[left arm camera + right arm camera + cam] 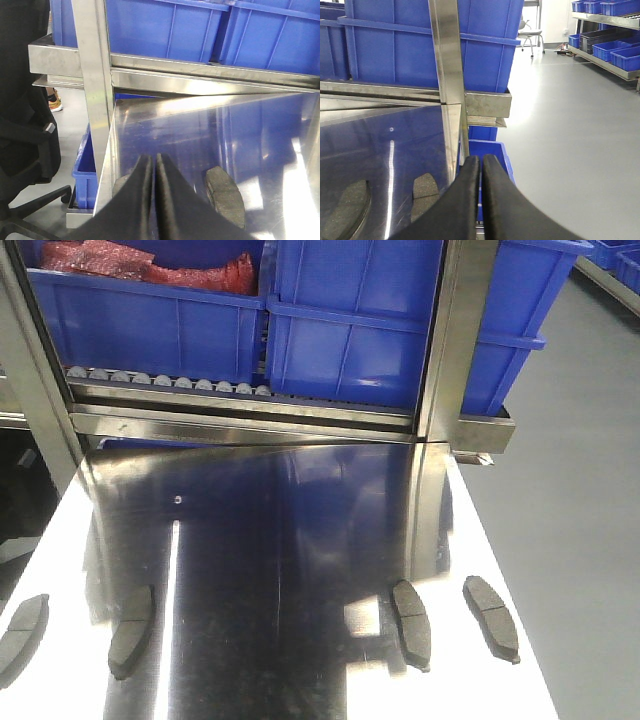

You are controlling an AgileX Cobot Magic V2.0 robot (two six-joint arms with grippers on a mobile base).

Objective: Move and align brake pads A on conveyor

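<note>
Nearest in each wrist view are the fingers. The left fingers (142, 192) are pressed together with only a hairline slit between them and hold nothing. The right fingers (470, 192) are likewise closed and empty. Both hang over the front of the conveyor (290, 540); neither touches it.

Just beyond lie the pads, all four flat on the shiny steel near the front edge, in two pairs well apart. On the left, one pad (24, 632) sits at the conveyor's left edge with a second (132, 630) near it. On the right, a third (411, 623) and a fourth (491, 617) lie side by side without touching. Each runs lengthwise roughly away from the robot, slightly splayed.

Farther back the steel reflects blue, up to the rack (250, 410) carrying the bins (350, 330). The conveyor is this shiny surface under the pads.

No pad is held, so I judge the task at its start, in the reach-and-grasp step. The next move calls for opening the fingers, centring them across a pad's narrow width and going down nearly to the steel, since the pads are thin. On so slick a surface a pad may skate away if one finger touches first. The pads then have to be aligned.
</note>
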